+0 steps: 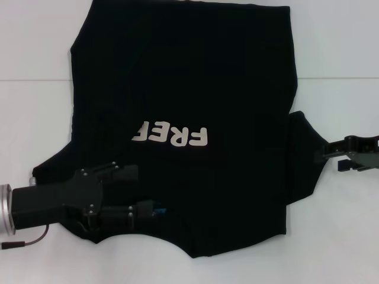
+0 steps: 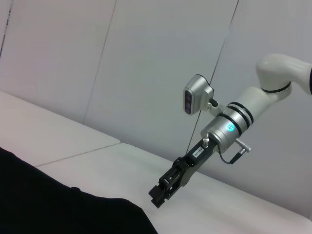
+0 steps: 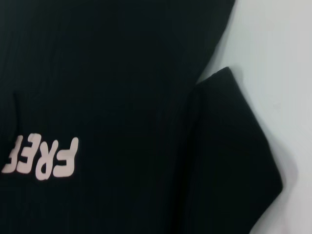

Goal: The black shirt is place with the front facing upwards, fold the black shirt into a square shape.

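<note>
A: So, where is the shirt [image 1: 189,118] now?

B: It lies flat on the white table [image 1: 35,47], front up. The lettering [image 1: 172,135] is only partly seen, because the left side seems already folded over it. The right sleeve [image 1: 305,157] is spread out to the right.

A: And the grippers?

B: The left gripper [image 1: 133,192] is high over the near left part, by the collar. Its fingers [image 1: 121,173] are spread, with a gap between them, and I cannot see cloth in them. The right gripper [image 1: 328,155] is at the tip of the right sleeve; its fingers are spread too, but if there is cloth between them I cannot tell.

A: How to do this step well?

B: I think the right side should be taken at the edge, one layer only, and carried left, keeping the fold line straight.
</note>
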